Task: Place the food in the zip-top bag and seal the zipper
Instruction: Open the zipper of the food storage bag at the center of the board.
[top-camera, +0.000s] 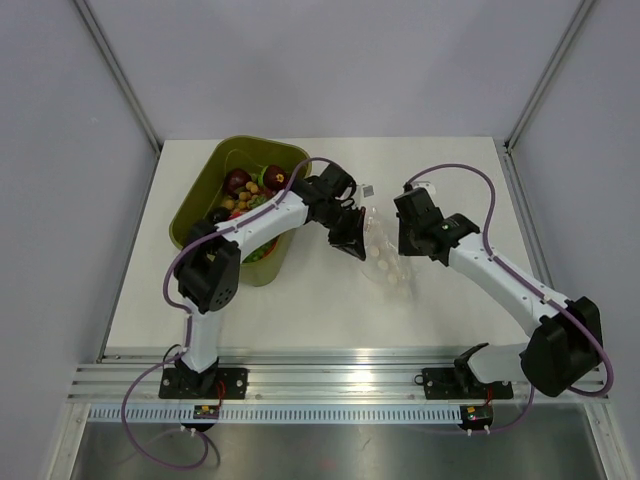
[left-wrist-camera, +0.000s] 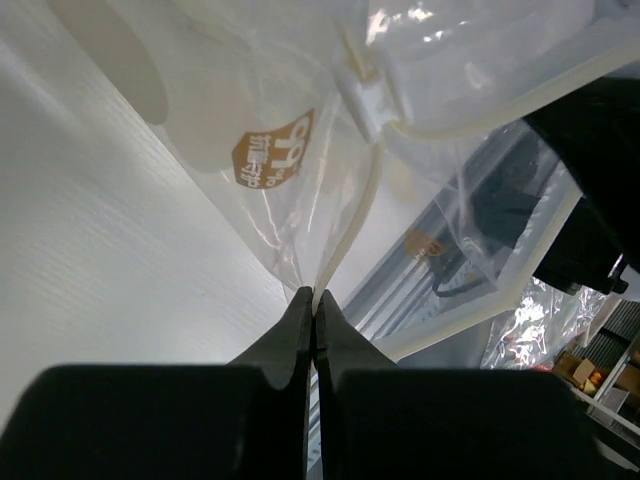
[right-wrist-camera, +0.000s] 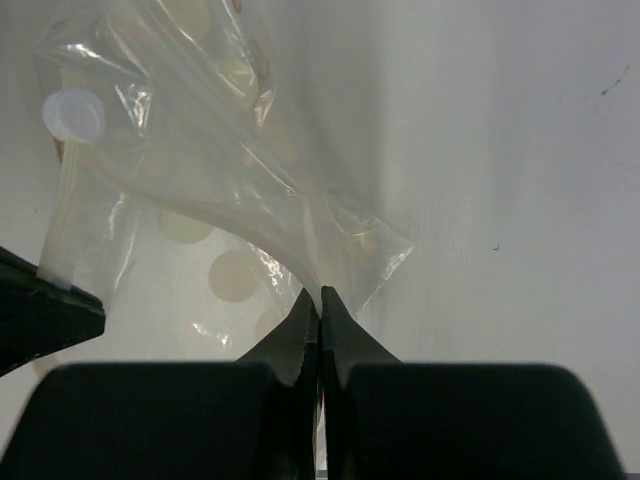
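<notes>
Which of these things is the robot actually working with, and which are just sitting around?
In the job: zip-top bag, zipper, food, left claw and right claw, both shut on the bag.
Just lying about: olive-green tub the food sits in, table, metal rail.

Light: even, diffuse, from above. The bench (top-camera: 330, 320) is bright white, and shadows on it are soft and faint.
Top view: sharp throughout.
Left wrist view: white glare specks on the zip-top bag (left-wrist-camera: 280, 120). The left pincer (left-wrist-camera: 313, 295) is near-black, detail lost, softly blurred.
Right wrist view: bench washed pale, thin highlights on crinkled film. The right pincer (right-wrist-camera: 319, 295) is equally dark and blurred.
</notes>
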